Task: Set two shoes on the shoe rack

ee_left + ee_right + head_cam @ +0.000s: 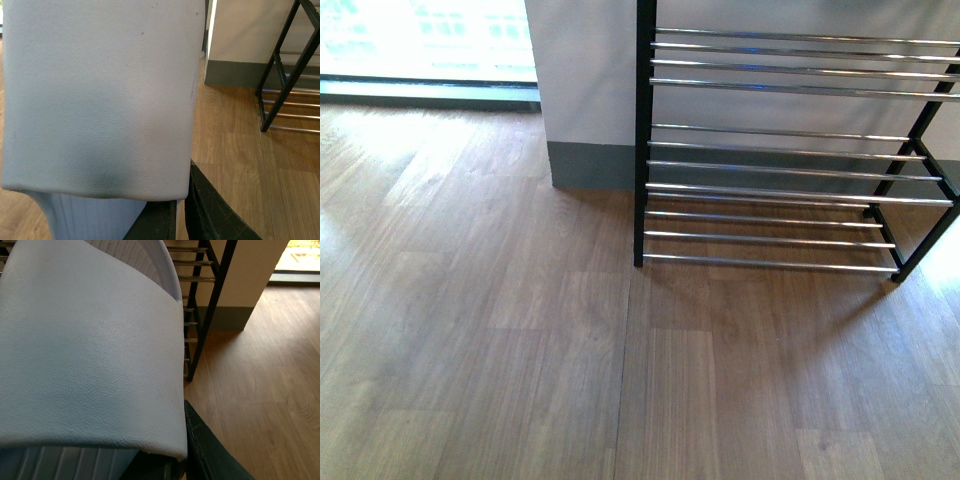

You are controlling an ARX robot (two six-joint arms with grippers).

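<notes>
The shoe rack (790,150), a black frame with tiers of silver bars, stands at the right against a white wall in the front view; its tiers show no shoes. Neither arm shows there. In the left wrist view my left gripper (181,220) is shut on the edge of a pale blue slide (100,100) that fills most of the picture, with the rack (287,75) beyond it. In the right wrist view my right gripper (177,460) is shut on the other pale blue slide (85,355), close to the rack (205,315). The grey sneakers are out of view.
Brown wood floor (520,350) spreads in front of the rack. A white wall corner with a grey skirting (590,165) stands left of the rack. A bright window (420,40) is at the far left.
</notes>
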